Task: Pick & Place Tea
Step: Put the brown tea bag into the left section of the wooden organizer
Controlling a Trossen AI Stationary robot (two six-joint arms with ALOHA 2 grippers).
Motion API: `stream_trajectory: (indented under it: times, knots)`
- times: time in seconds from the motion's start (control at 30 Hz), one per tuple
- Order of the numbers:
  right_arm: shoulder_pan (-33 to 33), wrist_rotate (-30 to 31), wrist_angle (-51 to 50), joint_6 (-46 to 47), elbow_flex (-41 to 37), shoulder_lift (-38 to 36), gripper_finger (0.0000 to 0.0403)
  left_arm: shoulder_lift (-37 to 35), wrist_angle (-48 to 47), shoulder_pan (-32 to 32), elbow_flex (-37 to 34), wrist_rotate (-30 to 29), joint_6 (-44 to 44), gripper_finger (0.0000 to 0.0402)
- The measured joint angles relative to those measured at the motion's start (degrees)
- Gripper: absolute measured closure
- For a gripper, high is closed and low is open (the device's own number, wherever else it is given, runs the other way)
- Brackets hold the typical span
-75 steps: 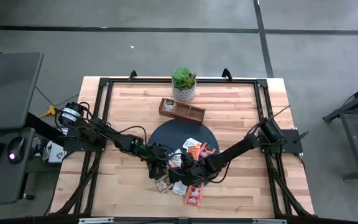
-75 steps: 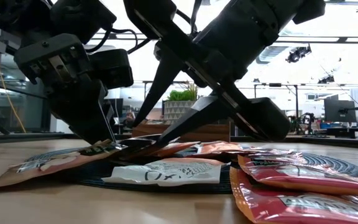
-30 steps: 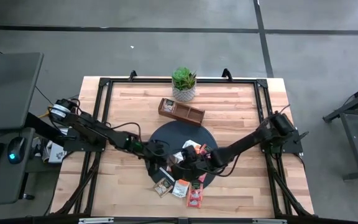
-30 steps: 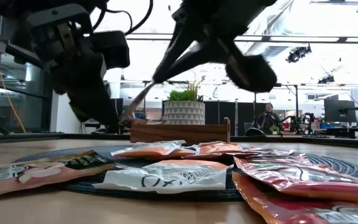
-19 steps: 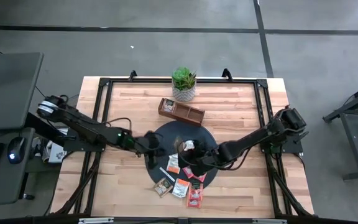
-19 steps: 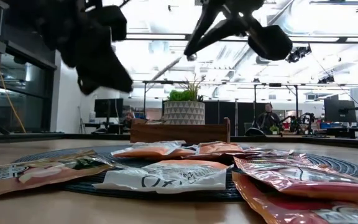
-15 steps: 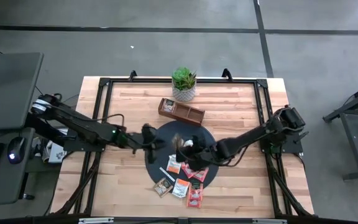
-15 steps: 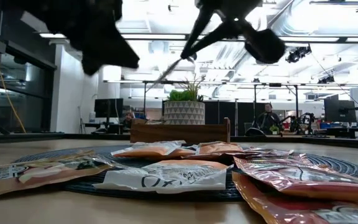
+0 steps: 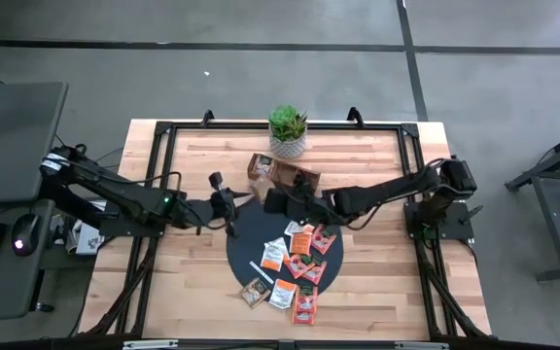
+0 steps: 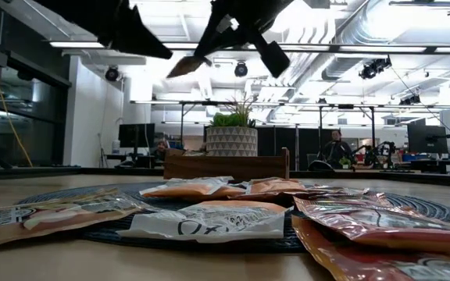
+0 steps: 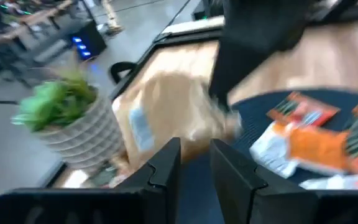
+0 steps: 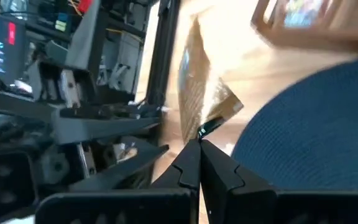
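While right jaws pinch a tan tea sachet above the mat | left jaws parted, empty

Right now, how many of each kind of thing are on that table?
Tea sachets: about 11, overlapping, counting one sachet held by the right gripper
Round mat: 1
Wooden tray: 1
Potted plant: 1
White strip: 1
Total: about 15

Both arms reach inward and nearly meet. The right claw is pinched tight, fingertips together, raised off the surface. Just beside it the left claw hangs, apparently slightly parted.
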Motion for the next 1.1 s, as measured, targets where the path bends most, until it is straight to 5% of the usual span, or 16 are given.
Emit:
stream_trajectory:
  times: [0.33,0.57,1.1]
  knots:
    - [-2.7,-1.3,-1.18,-3.44,-0.02,-1.68,0.0403,0.0,-4.63,0.06,-0.04,-11.61,11.46,0.0251]
    - [-3.94,-2.73,-0.7,-4.5,-0.02,-1.68,0.0403,1.94,-4.14,0.06,-0.04,-10.37,17.62,0.0198]
    - [-4.38,-5.16,0.21,-6.45,-0.02,-1.64,0.0403,7.45,5.38,5.24,-0.02,-11.07,23.52,0.0192]
